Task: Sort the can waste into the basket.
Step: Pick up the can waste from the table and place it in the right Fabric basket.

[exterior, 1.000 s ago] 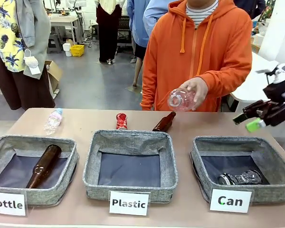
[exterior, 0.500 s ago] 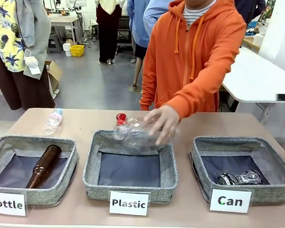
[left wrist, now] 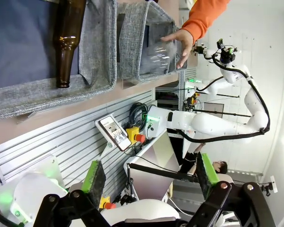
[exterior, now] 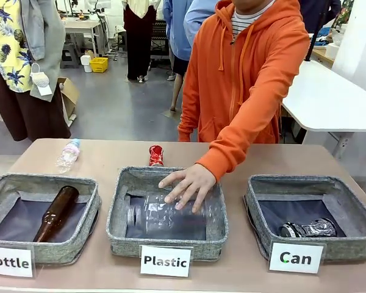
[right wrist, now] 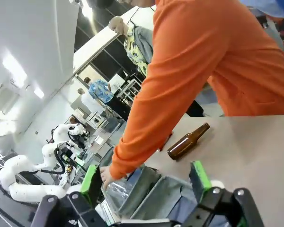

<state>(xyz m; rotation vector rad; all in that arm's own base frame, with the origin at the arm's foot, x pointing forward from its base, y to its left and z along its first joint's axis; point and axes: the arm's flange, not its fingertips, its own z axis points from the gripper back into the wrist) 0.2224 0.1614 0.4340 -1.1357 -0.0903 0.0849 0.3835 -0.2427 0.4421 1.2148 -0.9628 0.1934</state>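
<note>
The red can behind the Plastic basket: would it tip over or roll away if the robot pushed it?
It wouldn't tip over: the red can already lies on its side on the table. It looks crushed, so it likely wobbles rather than rolls far. Small thin metal, so probably light and easy to slide.

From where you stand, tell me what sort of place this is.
Probably a robotics lab staging a waste-sorting trial: labelled bins like the Can basket on the table, an emergency-stop button, a white worktable behind.
</note>
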